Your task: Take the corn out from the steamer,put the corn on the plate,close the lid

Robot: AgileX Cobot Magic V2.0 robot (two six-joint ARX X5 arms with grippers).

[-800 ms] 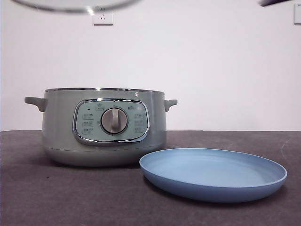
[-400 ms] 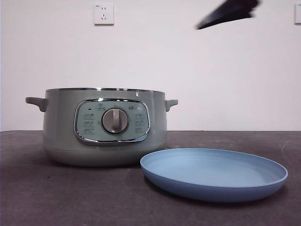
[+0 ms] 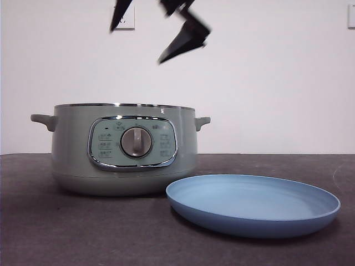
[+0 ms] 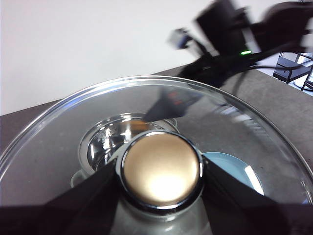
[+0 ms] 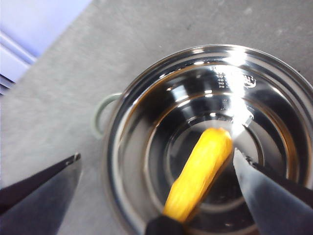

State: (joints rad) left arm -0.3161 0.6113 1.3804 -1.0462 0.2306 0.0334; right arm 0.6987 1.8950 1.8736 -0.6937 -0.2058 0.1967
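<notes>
Corn (image 5: 199, 174) in steamer (image 5: 146, 147), below right tool (image 5: 156, 171).

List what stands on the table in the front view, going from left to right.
Large round pale sage-green steamer with a silver knob → wide shallow light-blue plate. The open right gripper hangs above the steamer; the left gripper holds the glass lid, out of this view.

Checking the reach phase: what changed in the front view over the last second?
The lid, seen at the top edge a second ago, has risen out of the front view; the left end effector holds its knob. The right end effector swept in from the top right and now hangs open above the steamer, over the corn. Steamer and plate have not moved.
</notes>
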